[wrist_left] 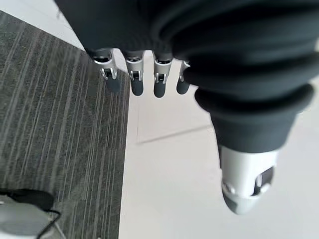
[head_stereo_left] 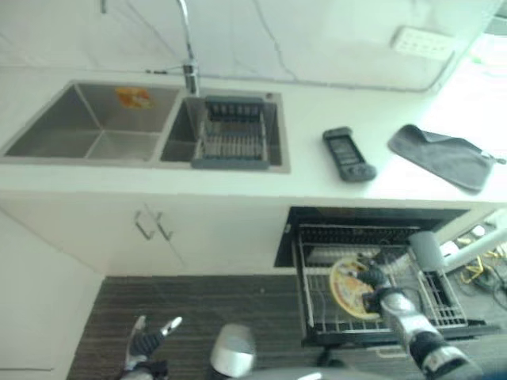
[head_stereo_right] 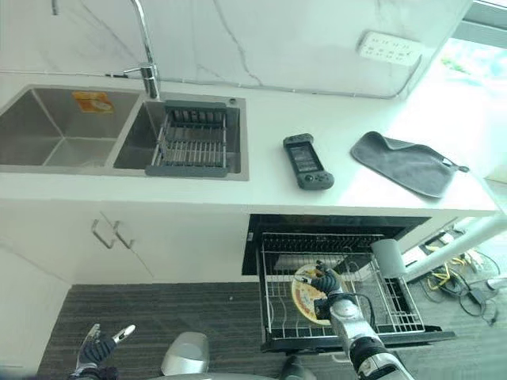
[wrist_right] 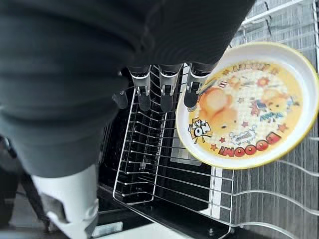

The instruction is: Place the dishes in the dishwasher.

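Plate (wrist_right: 249,107) lies in the pulled-out dishwasher rack (head_stereo_right: 396,313), toward its front-left part. Our right hand (wrist_right: 164,89) hovers just beside it, fingers released; we should withdraw upward without catching wires. Our left hand (wrist_left: 144,74) hangs relaxed, holding nothing.

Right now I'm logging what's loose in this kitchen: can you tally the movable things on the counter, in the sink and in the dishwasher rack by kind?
Plate, in the dishwasher rack: 1
Drainer, in the sink: 1
Controller, on the counter: 1
Cloth, on the counter: 1
Cup, in the dishwasher rack: 1
Total: 5
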